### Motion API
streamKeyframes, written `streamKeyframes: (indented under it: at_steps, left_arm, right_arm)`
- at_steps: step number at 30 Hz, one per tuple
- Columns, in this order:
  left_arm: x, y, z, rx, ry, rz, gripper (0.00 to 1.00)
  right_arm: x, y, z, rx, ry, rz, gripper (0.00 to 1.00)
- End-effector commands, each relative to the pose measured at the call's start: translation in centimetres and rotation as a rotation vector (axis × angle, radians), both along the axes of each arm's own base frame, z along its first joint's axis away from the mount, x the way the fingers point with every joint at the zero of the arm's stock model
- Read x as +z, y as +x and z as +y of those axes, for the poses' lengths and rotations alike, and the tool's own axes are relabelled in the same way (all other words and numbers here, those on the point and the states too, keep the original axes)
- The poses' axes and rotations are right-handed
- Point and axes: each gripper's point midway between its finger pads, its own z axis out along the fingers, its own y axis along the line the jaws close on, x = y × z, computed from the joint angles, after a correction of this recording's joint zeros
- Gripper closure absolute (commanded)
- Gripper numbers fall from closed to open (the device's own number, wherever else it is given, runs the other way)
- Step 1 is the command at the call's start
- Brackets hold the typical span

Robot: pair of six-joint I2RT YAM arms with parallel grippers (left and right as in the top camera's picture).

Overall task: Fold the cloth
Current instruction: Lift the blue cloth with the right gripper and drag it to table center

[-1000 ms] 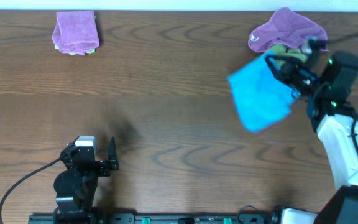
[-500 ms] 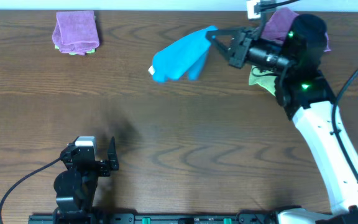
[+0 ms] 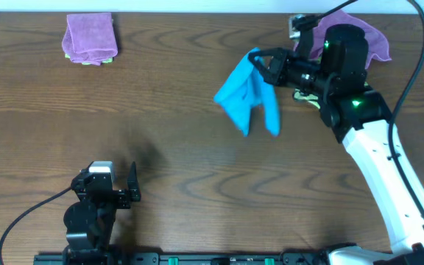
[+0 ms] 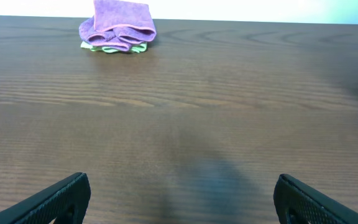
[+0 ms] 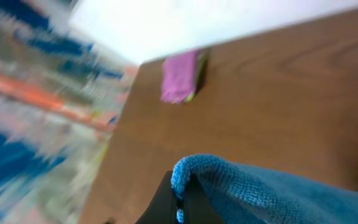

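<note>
Both jaws of the right gripper (image 3: 260, 63) are clenched on the top edge of the sky-blue cloth (image 3: 245, 99), which hangs bunched and loose over the wooden table (image 3: 197, 154), right of its middle. The right wrist view shows the cloth's blue rim (image 5: 253, 183) held at the fingers, though the picture is blurred. Behind the right arm lies a crumpled purple cloth (image 3: 370, 38) with a scrap of yellow-green cloth (image 3: 305, 97) beside it. Far off at the left rear corner sits a folded purple cloth (image 3: 89, 37). The left gripper (image 4: 182, 186) rests low near the front edge, jaws spread wide, grasping nothing.
</note>
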Motion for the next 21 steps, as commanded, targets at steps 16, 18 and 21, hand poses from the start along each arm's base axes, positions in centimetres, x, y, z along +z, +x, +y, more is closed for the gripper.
streamKeyframes:
  at_steps: [16,18,21]
  left_arm:
    - [-1.0,0.0,-0.1,-0.003,-0.004,0.02,0.05]
    - [-1.0,0.0,-0.1,-0.003,-0.004,0.02,0.05]
    - [-1.0,0.0,-0.1,-0.003,-0.004,0.02,0.05]
  right_arm:
    - [1.3,-4.1,9.4,0.569,0.187,-0.156,0.93]
    - [-3.7,-4.7,7.0,0.522,0.114,0.073,0.01]
    - [-8.4,-4.9,3.7,0.387,0.001,0.291,0.01]
